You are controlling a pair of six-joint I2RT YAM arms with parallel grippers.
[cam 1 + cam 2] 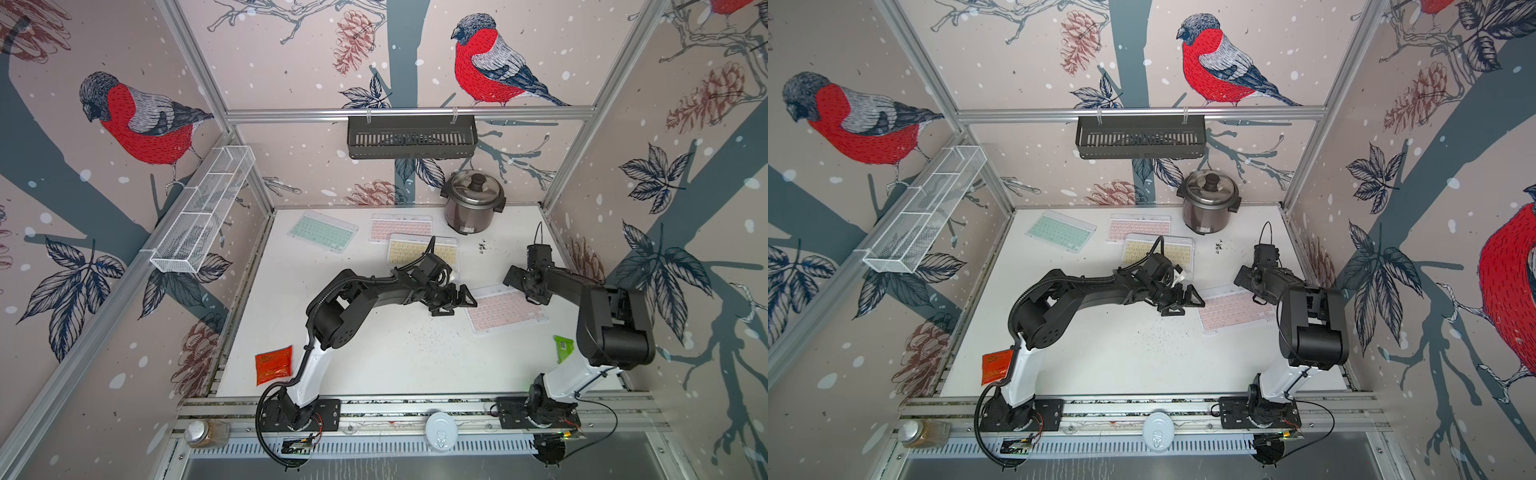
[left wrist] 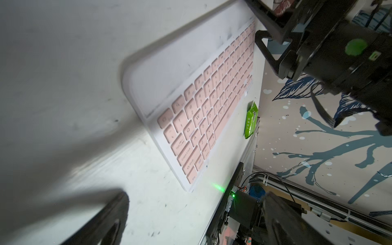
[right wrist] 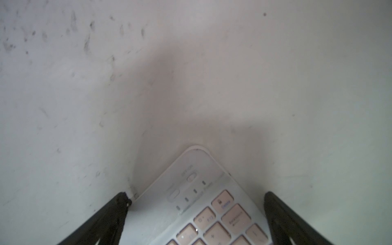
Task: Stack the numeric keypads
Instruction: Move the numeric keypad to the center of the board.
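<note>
Over a corner of the nearest pink keypad (image 1: 505,309), flat on the table (image 1: 374,353), my right claw (image 3: 196,196) stood wide open, empty, straddling it; I judged the grasp came next, needing a thin-edge pinch.

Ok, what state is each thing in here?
Near pink keypad: flat, unstacked.
Mint keypad: flat, unstacked.
Back pink keypad: flat.
Yellow keypad: flat, seemingly overlapping back pink keypad's edge.
Cooker: lid on.
Left gripper: open, empty.
Right gripper: open, astride near pink keypad's corner.
</note>
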